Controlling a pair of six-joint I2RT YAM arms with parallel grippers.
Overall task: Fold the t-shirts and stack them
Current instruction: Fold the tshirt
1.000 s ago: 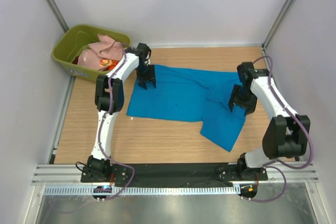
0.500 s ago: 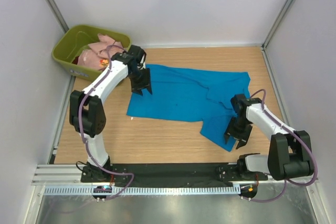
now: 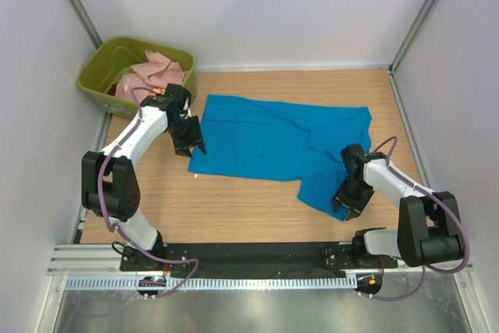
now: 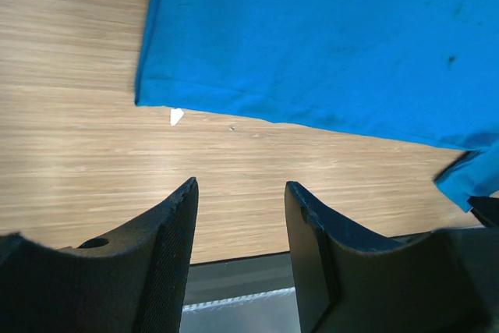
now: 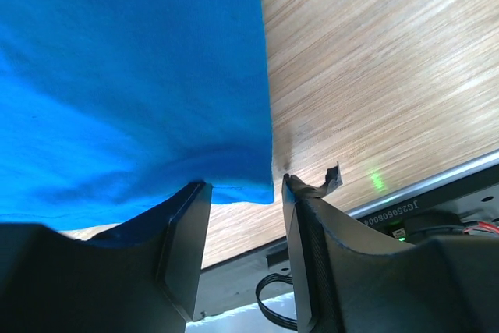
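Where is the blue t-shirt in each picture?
Top camera: the blue t-shirt lies spread across the middle of the wooden table.
Left wrist camera: the blue t-shirt fills the top of the picture.
Right wrist camera: the blue t-shirt fills the upper left.
Shared landmark: the wooden table shows next to the shirt's edge in all three.

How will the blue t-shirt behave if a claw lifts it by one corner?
The blue t-shirt lies flat with soft creases, so it will probably hang limp and drape instead of holding its shape. It looks thin, so it is likely light. On the smooth wooden table, the rest may slide along rather than stay put.
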